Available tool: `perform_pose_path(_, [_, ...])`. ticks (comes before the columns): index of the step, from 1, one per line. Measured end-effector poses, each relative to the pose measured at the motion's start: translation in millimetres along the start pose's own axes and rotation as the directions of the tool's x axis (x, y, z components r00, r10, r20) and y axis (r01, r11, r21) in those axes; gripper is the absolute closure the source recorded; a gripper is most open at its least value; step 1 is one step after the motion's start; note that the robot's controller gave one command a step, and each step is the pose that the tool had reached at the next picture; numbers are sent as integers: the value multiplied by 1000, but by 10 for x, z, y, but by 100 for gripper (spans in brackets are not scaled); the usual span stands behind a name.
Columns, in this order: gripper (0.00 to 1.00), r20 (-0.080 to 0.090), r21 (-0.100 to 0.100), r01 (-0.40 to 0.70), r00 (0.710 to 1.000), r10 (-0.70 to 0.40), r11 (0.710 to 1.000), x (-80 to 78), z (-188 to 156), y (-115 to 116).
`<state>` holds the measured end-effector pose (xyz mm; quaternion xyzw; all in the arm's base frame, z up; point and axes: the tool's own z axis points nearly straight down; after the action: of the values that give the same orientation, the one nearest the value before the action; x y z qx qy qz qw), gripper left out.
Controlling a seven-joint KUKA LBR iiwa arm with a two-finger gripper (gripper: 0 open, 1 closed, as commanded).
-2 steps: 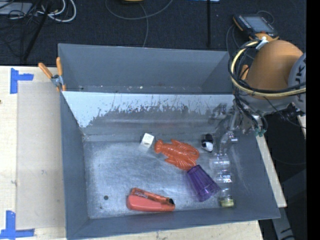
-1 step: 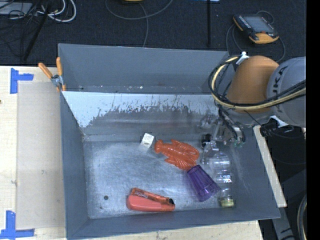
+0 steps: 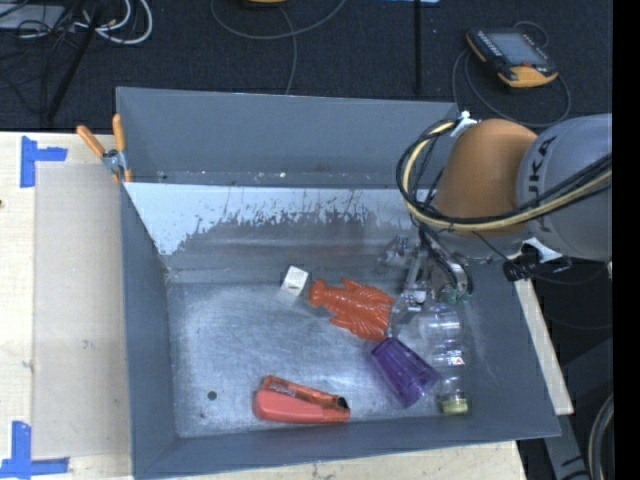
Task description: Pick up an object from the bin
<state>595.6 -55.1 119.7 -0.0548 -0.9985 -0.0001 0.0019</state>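
- Grey metal bin [image 3: 150, 298]: its floor is bare across the left part and upper middle, the widest open room; all the things but the red tool lie from the centre toward the lower right.
- The gripper [image 3: 418, 286], below the orange wrist cover [image 3: 485, 173], hangs low at centre right, near the bin's right wall and under its back wall. Whether it is open or closed, or has hold of anything, cannot be told.
- One orange ridged piece [image 3: 350, 306] lies at frame centre, its right end just beside the gripper; the clear bottle is the nearest thing.
- One clear plastic bottle [image 3: 445, 340] lies just below the gripper along the right wall, its cap end toward the front wall.
- One purple cup [image 3: 403, 371] lies on its side against the bottle's left.
- One small white cube [image 3: 294, 281] sits just left of the orange piece.
- One red flat tool [image 3: 298, 404] lies alone by the front wall, well apart from the gripper.
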Motion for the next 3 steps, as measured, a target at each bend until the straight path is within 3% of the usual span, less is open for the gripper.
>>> perform_pose_path(1, [0, 7, -1, -27, 1000, 27, 1000, -4, -94, 92])
perform_pose_path(2, [0, 11, -1, -9, 1000, 9, 1000, 56, 487, 141])
perform_pose_path(3, [100, 13, -7, -270, 963, 271, 963, 77, 454, 216])
